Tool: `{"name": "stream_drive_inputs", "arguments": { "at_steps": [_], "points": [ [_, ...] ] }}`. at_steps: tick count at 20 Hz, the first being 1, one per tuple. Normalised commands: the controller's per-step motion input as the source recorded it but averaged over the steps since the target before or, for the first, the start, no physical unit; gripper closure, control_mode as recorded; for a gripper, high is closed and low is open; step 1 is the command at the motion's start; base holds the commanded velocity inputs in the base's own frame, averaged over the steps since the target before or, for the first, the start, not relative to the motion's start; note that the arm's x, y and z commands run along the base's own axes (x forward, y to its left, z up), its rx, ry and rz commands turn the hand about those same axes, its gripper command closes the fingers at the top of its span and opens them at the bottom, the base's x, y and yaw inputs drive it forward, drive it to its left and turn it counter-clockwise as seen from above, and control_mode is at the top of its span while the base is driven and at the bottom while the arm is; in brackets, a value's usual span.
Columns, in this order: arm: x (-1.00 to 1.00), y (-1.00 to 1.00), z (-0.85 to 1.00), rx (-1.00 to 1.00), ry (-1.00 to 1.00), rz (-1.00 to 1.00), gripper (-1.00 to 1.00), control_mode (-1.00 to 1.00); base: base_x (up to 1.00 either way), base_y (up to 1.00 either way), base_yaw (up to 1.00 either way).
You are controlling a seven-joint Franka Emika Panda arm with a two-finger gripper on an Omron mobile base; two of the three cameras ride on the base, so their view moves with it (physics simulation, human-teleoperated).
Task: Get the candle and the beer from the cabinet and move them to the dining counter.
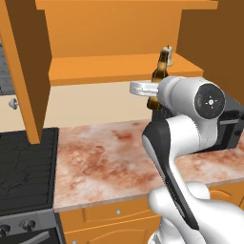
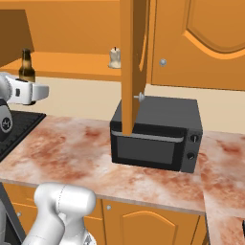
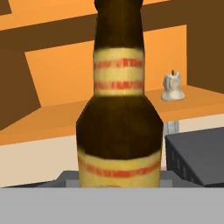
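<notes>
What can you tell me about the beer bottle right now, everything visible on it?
The beer bottle is slim brown glass with a long neck, a tan band with red stripes on the neck and a matching label low on the body. It stands upright, out in front of the open cabinet shelf and above the marbled worktop, with the candle on the shelf behind it. The pincer closes around its body, with the shoulder and neck in the centre of the hand view. Its base is hidden.
</notes>
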Motion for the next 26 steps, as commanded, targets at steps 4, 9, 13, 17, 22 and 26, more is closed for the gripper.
{"name": "stream_drive_inputs", "arguments": {
  "at_steps": [4,9,13,17,22,26],
  "points": [
    [0.00,0.00,0.00,0.00,0.00,0.00,1.00,-1.00,0.00,0.00,0.00],
    [0.00,0.00,0.00,0.00,0.00,0.00,1.00,-1.00,0.00,0.00,0.00],
    [0.00,0.00,0.00,0.00,0.00,0.00,1.00,1.00,0.00,0.00,0.00],
    [0.00,0.00,0.00,0.00,0.00,0.00,1.00,1.00,0.00,0.00,0.00],
    [0.00,0.00,0.00,0.00,0.00,0.00,1.00,1.00,-0.05,0.03,0.00],
    [0.00,0.00,0.00,0.00,0.00,0.00,1.00,1.00,-0.59,0.02,-0.18]
  ]
}}
